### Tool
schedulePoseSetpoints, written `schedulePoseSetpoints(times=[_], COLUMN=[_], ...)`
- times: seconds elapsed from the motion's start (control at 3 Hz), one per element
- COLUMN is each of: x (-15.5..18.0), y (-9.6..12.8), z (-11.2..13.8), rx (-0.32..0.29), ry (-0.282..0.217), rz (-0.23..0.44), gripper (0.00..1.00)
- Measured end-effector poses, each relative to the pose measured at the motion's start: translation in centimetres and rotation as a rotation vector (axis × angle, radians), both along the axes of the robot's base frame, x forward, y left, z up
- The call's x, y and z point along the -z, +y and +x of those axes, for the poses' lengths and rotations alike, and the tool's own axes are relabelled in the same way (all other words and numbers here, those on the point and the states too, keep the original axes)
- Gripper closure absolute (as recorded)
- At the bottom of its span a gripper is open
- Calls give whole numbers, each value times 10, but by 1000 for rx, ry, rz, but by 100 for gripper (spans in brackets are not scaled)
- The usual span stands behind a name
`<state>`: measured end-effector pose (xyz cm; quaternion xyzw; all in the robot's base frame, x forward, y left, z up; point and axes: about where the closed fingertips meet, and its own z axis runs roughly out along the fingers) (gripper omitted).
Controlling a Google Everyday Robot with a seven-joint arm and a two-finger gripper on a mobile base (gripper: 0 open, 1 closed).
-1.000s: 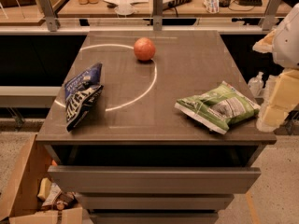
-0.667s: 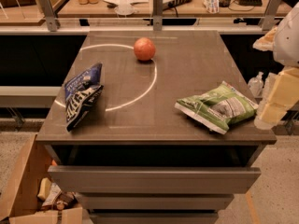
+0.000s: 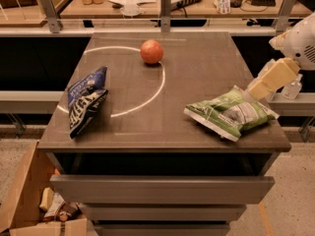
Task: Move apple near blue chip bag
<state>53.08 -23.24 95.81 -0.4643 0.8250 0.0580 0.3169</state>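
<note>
The apple (image 3: 151,51) sits toward the back of the table (image 3: 206,58), a little left of the middle as I look at it, right on the white arc marked on the top. It rests alone, with nothing touching it.

The blue chip bag (image 3: 86,100) lies lengthwise near the front left corner. It is well apart from the apple, with a stretch of bare tabletop between the two.

As I judge it, the job has hardly begun: the apple is neither grasped nor lifted, and it is nowhere near the bag. Everything is left to do, namely reaching the fruit, taking hold of it, carrying it forward and left, and setting it down just beside the blue bag.

The gripper (image 3: 258,86) hangs at the far right edge of the table, at the end of a pale arm that comes in from that side. It is just over the back corner of the green and white snack bag (image 3: 229,113) (the wrong bag for this errand), though I cannot say whether it touches that bag.

From the claw, the apple lies well away, across the table to the left and farther back. Whether the claw is spread or pressed together I cannot tell from here; it is plainly not on the apple
</note>
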Motion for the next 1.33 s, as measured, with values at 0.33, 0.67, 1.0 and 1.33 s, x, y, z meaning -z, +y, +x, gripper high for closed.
schedulePoseSetpoints(times=[0.33, 0.67, 1.0, 1.33], x=[7, 16, 16, 16], y=[8, 30, 32, 65], z=[57, 109, 110, 135], rx=[35, 28, 26, -8], ry=[-86, -145, -148, -187], rz=[142, 230, 235, 320], gripper=[0, 0, 0, 0])
